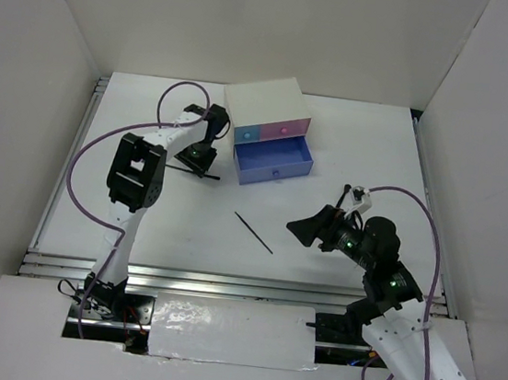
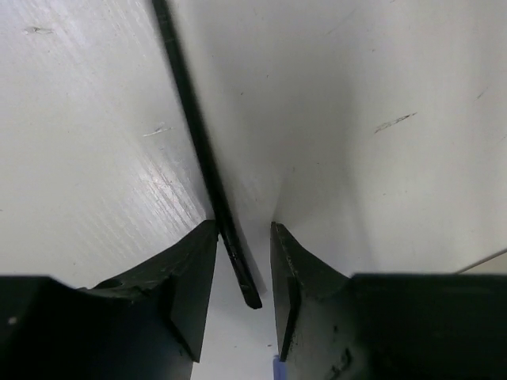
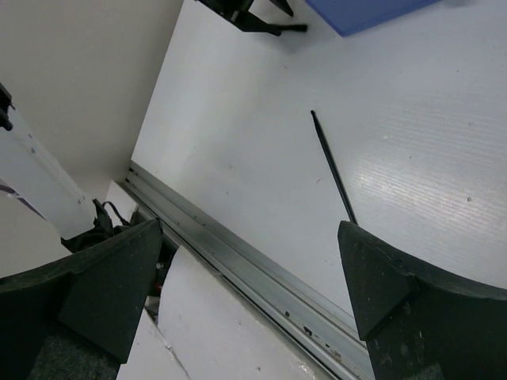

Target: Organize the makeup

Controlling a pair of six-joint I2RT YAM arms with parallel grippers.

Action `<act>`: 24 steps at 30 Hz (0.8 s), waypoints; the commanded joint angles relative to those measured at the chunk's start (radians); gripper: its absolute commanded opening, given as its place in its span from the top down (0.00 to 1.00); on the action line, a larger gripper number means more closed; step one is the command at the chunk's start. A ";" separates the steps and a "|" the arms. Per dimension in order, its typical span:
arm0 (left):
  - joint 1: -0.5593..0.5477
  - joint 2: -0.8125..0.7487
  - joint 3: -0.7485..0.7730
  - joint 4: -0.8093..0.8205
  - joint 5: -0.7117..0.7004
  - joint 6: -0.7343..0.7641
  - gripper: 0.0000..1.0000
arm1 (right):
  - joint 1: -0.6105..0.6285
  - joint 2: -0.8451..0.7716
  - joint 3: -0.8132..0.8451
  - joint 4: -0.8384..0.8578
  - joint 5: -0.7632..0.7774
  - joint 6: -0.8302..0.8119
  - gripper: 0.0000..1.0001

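The left claw (image 1: 197,159) is down at the tabletop (image 1: 361,148), just left of the box (image 1: 266,106). In the left wrist view, the left claw (image 2: 244,233) is partly open and straddles a thin black stick (image 2: 198,142) that lies flat on the tabletop. The stick runs in from the far side, and its near end sits between the two fingers (image 2: 186,277). It passes right against the tip of the finger on the view's left. A narrow strip of white tabletop shows between it and the other finger, so the claw is around the stick but not clamped on it. From above, the stick (image 1: 208,175) pokes out from under the claw toward the open drawer (image 1: 273,160).

The right claw (image 1: 309,229) hangs above the tabletop near the middle right. The right claw (image 3: 249,228) is spread wide, holding and touching nothing. A second stick (image 1: 254,232), also thin and black, lies loose on the tabletop just left of it. In the right wrist view, the second stick (image 3: 333,170) lies between the two fingers but farther out, on the tabletop beyond them.

The box is white and sits at the far middle of the tabletop. Its lower blue drawer is pulled out, and its inside shows only plain blue. The small blue front and the pink front beside it are shut.
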 commanded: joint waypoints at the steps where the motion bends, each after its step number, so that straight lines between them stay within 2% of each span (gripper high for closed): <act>1: -0.007 0.074 -0.082 0.047 0.074 -0.028 0.55 | 0.010 -0.030 -0.001 0.005 0.012 0.009 0.00; 2: -0.007 0.077 -0.089 0.056 0.077 -0.026 0.57 | 0.010 -0.041 0.001 0.001 0.012 0.008 0.00; 3: -0.007 0.083 -0.089 0.055 0.078 -0.022 0.63 | 0.010 -0.049 0.004 -0.004 0.015 0.008 0.00; 5: -0.007 0.088 -0.089 0.050 0.083 -0.019 0.67 | 0.007 -0.066 0.004 -0.016 0.020 0.003 0.00; 6: -0.007 0.086 -0.092 0.052 0.084 -0.015 0.78 | 0.008 -0.072 0.007 -0.022 0.026 0.003 0.00; 11: -0.007 0.056 -0.134 0.073 0.081 -0.012 0.87 | 0.011 -0.093 0.012 -0.042 0.029 -0.001 0.00; 12: -0.007 0.037 -0.161 0.099 0.081 -0.003 0.94 | 0.010 -0.095 0.012 -0.042 0.028 -0.001 0.00; 14: -0.007 0.013 -0.198 0.136 0.086 0.009 1.00 | 0.010 -0.098 0.010 -0.041 0.025 0.000 0.00; 18: -0.009 -0.088 -0.296 0.243 0.083 0.078 1.00 | 0.010 -0.101 0.007 -0.035 0.008 0.000 0.00; 24: -0.040 -0.240 -0.315 0.233 -0.052 0.133 1.00 | 0.010 -0.109 0.001 -0.026 0.003 0.002 0.00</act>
